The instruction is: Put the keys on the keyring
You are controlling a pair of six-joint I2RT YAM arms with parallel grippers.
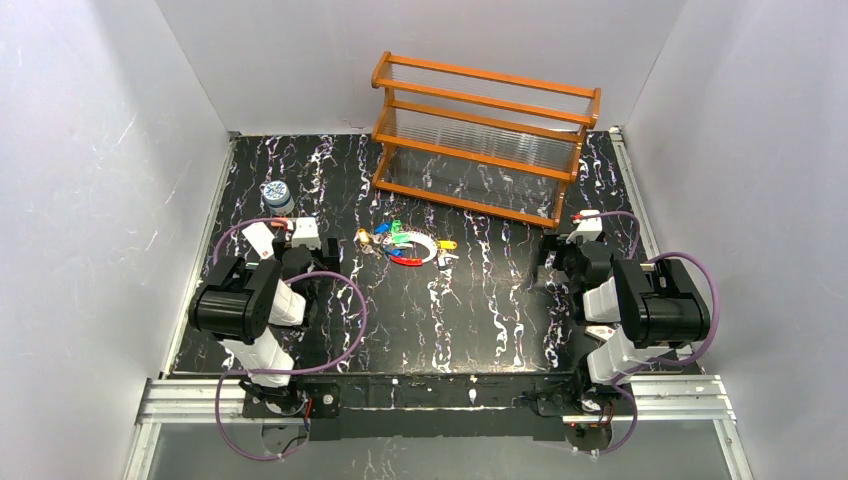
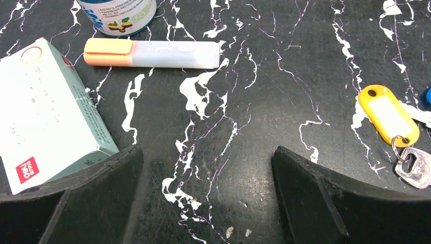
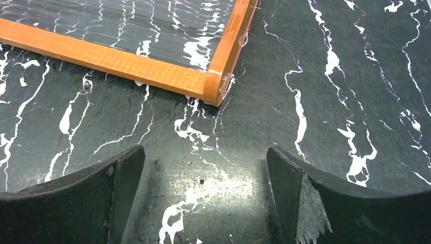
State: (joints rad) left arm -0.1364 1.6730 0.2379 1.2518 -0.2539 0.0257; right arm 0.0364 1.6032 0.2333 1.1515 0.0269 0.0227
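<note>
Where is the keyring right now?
In the top view, the keyring lies mid-table, slightly left of centre, just in front of the wooden rack, with the keys clustered at its left edge.

We see table [image 1: 480,320], black, white-veined | far side: orange rack [image 1: 485,135] | left: jar [image 1: 277,196], white box [image 2: 45,112], orange-capped marker [image 2: 152,53] | middle: keys [image 1: 385,238] clustered by keyring [image 1: 415,250]

keys [image 1: 398,241] lie before rack [image 1: 482,140], right of jar [image 1: 277,196]
</note>
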